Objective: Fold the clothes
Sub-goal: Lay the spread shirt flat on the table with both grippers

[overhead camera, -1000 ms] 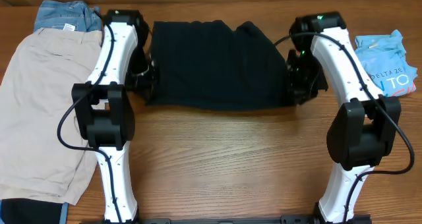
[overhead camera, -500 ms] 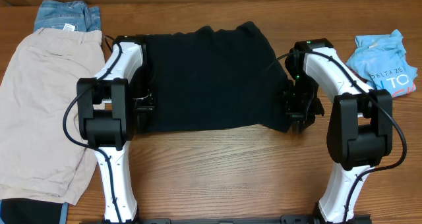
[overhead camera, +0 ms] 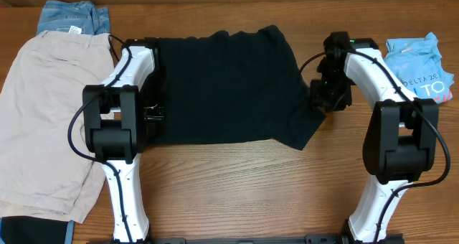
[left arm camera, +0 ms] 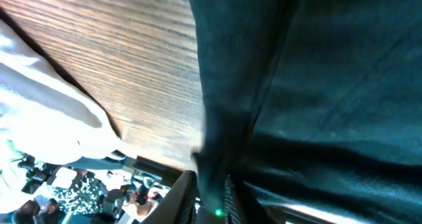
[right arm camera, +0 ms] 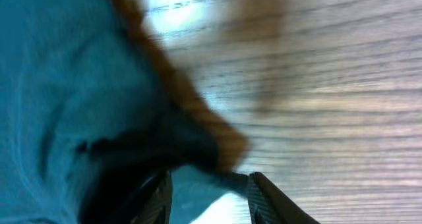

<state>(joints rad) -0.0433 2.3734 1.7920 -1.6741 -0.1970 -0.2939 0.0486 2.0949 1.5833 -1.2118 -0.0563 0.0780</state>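
Overhead, the black T-shirt (overhead camera: 222, 86) lies spread, not yet folded; shorts (overhead camera: 43, 115), denim (overhead camera: 72, 18) and blue shirt (overhead camera: 419, 64) wait at the frame's sides. My left tool (overhead camera: 153, 115) is part open at its edge; whether the right tool (overhead camera: 324, 104) grips, I cannot tell.

Brown wooden table (overhead camera: 237, 186), visible grain

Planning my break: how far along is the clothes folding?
Done: nothing clearly folded. In hand: the black T-shirt lies spread flat, left claw and right claw at its side edges, grip unclear. Left: fold it, then the beige shorts and bunched light-blue shirt.
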